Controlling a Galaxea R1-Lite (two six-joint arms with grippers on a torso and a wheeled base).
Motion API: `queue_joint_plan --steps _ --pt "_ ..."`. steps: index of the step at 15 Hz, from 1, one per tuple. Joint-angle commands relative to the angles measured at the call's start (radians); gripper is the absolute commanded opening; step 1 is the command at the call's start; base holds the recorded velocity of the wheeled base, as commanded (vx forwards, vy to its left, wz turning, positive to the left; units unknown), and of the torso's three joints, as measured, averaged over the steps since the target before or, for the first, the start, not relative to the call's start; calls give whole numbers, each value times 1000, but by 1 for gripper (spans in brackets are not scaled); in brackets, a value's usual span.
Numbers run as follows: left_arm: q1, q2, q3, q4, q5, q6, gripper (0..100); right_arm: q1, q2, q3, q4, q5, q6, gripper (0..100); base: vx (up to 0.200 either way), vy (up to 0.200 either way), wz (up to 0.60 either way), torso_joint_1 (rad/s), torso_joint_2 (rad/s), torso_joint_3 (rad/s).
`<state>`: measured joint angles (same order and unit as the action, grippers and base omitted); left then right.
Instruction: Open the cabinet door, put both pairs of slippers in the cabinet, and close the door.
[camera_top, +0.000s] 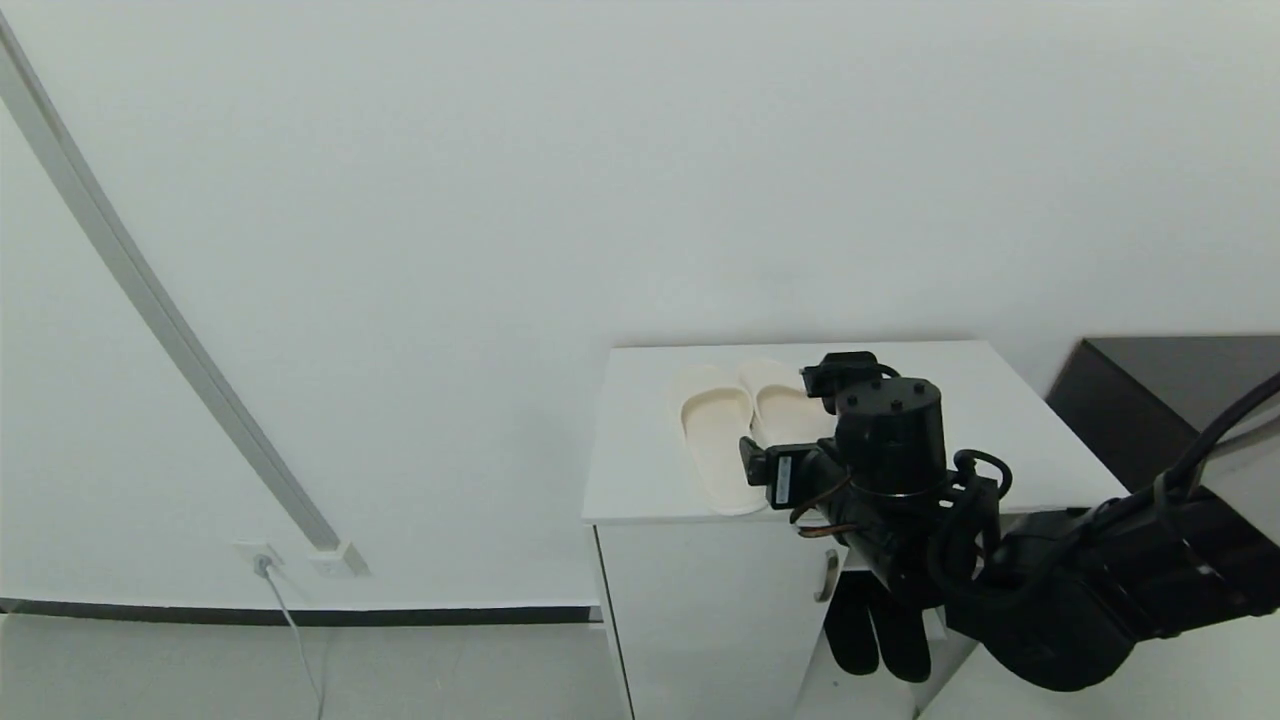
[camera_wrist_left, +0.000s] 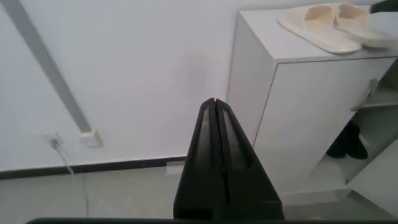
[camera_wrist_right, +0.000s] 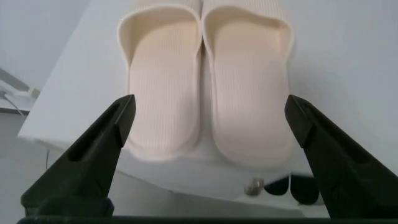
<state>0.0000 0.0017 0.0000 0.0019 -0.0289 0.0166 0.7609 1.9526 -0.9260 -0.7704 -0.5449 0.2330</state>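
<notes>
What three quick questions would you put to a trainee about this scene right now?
1. True or false: the cream slippers lie on top of the cabinet.
2. The right gripper has its jaws: A) open, either side of the cream slippers; B) shut on one slipper; C) shut on the door handle.
3. Fill in: the black slippers sit ____ the cabinet.
Key: 1 true; 2 A; 3 inside.

Cream slippers (camera_top: 720, 440), white cabinet (camera_top: 700, 600), seemingly black pair (camera_top: 878, 635).
</notes>
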Motion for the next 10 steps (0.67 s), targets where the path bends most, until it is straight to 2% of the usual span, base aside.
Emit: queue_joint_plan --steps 1,5,10 --pt "0 0 0 0 0 -1 0 0 3 22 -10 8 0 100 0 0 0 0 0 0" --pt "0 0 0 0 1 -1 0 2 65 58 -90 29 -4 100 0 0 0 0 0 0" --pt "0 0 0 0 1 -1 0 -51 198 -67 -113 85 -52 100 0 0 0 0 0 0"
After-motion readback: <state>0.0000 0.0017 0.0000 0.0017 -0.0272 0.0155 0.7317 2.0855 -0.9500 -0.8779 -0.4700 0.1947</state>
